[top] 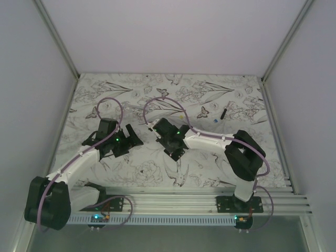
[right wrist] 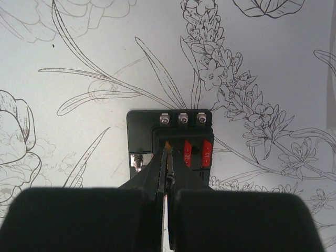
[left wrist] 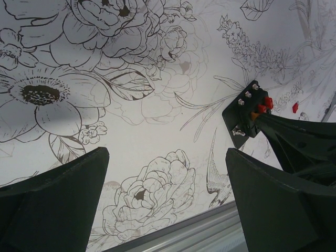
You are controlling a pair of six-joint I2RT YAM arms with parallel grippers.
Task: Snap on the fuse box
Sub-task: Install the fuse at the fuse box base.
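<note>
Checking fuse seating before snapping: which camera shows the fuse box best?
Right wrist: the fuse box sits mid-frame, face-on, red fuses clear. Left wrist shows it small, angled. Top external: cannot make it out.

The left arm (top: 79,160) is stretched forward and inward from its base, and the left gripper (left wrist: 167,152) is held wide open. The right arm (top: 210,140) is bent at the elbow and turned leftward; the right gripper (right wrist: 168,160) is closed, its fingers (right wrist: 152,178) pressed together.
</note>
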